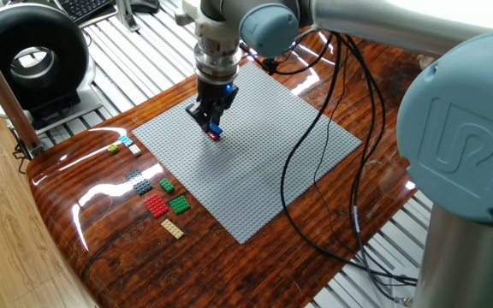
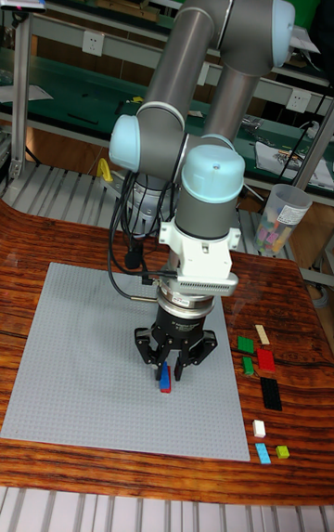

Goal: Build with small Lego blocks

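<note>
My gripper (image 1: pixel 212 127) (image 2: pixel 167 376) points straight down over the left-middle of the large grey baseplate (image 1: pixel 272 162) (image 2: pixel 74 356). It is partly open around a small blue brick (image 2: pixel 164 372), with a red piece (image 1: pixel 216 133) (image 2: pixel 165 388) directly under it at the plate's surface. Whether the red piece touches the studs, I cannot tell. Loose small Lego blocks lie on the wood beside the plate: cyan (image 1: pixel 125 139), yellow-green (image 1: pixel 114 149), grey (image 1: pixel 133 175), green (image 1: pixel 179 204), red (image 1: pixel 156 205) (image 2: pixel 266 360) and tan (image 1: pixel 171 228).
A black ring-shaped device (image 1: pixel 28 60) stands at the far left, off the table. Black cables (image 1: pixel 315 171) hang over the plate's right side. The arm's large base (image 1: pixel 460 154) fills the right. A cup of parts (image 2: pixel 278 216) stands behind the loose blocks.
</note>
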{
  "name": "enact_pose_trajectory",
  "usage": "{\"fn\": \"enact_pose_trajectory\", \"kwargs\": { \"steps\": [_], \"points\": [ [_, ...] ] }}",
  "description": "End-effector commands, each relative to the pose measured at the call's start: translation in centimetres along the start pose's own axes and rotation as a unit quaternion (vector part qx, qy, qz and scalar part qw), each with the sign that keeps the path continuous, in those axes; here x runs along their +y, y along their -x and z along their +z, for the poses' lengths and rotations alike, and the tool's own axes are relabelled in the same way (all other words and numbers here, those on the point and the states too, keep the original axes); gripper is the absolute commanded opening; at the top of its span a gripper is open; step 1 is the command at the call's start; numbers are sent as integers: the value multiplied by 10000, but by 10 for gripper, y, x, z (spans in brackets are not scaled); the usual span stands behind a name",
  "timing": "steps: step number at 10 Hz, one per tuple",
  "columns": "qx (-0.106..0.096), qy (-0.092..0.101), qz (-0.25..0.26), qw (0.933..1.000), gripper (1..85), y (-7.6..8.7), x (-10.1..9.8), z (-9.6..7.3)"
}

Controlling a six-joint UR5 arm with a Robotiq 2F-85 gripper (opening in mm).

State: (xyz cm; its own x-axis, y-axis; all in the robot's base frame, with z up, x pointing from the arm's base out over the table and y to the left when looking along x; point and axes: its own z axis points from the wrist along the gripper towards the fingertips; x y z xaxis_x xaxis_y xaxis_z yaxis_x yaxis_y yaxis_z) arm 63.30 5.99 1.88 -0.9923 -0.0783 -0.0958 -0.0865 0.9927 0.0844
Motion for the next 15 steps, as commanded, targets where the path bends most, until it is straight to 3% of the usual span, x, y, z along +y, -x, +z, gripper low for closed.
{"fn": "enact_pose_trajectory", "kwargs": {
  "steps": [1,15],
  "points": [
    [-23,39,70,10000,343,3,3,-1],
    [50,-9,43,10000,333,4,0,-12]
  ]
}}
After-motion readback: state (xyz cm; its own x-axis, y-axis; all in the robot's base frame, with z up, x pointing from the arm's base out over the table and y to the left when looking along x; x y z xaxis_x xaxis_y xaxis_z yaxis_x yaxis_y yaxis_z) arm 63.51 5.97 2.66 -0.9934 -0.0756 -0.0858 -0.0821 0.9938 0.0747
